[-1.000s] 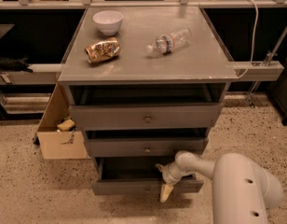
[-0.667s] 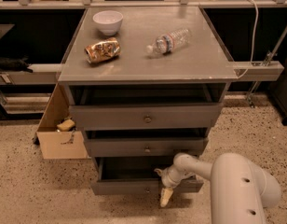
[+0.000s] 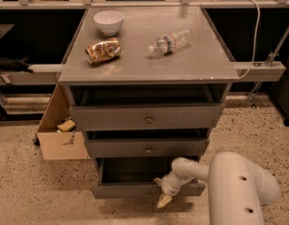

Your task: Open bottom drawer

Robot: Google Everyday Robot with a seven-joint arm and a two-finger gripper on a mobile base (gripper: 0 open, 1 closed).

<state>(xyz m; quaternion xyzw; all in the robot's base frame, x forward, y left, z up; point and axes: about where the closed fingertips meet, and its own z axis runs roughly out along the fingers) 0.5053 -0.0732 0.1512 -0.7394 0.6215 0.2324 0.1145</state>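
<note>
The bottom drawer [image 3: 121, 190] is the lowest of three grey fronts in the cabinet. It stands pulled out toward me, and its dark inside [image 3: 135, 170] shows behind the front. My gripper [image 3: 163, 192] is at the middle of that front, just right of the knob. My white arm [image 3: 238, 189] reaches in from the lower right.
The middle drawer [image 3: 147, 147] and the top drawer [image 3: 147, 117] each stick out a little. On the cabinet top lie a white bowl [image 3: 109, 21], a crumpled metal can [image 3: 103, 50] and a plastic bottle [image 3: 170, 41]. An open cardboard box [image 3: 60, 137] stands on the floor at the left.
My gripper has shifted slightly down and toward me along with the bottom drawer's front. Everything else stays the same.
</note>
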